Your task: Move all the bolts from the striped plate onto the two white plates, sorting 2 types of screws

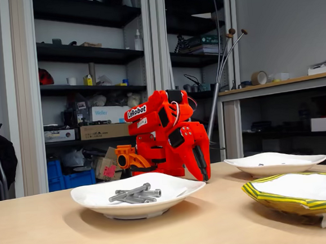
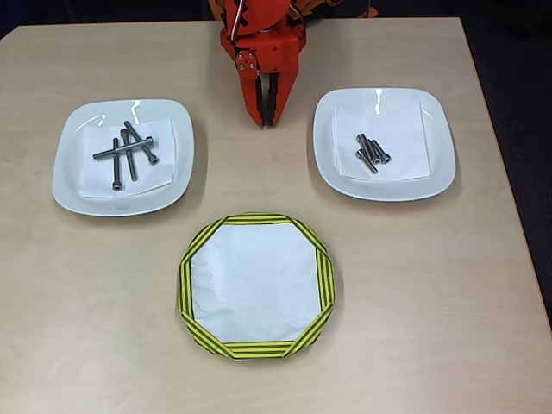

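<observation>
Orange pincer (image 2: 266, 116) clenched on nothing, its arm's base cut off in the overhead view

Orange arm folded low, pincer (image 2: 267, 118) closed — tips down

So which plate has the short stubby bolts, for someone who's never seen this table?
In the overhead view, find the red robot arm at the table's far edge. Two white plates flank its gripper; take the right-hand white plate. Its bolts are short and bunched, whereas the left plate holds long slim bolts and the striped plate holds none.
</observation>
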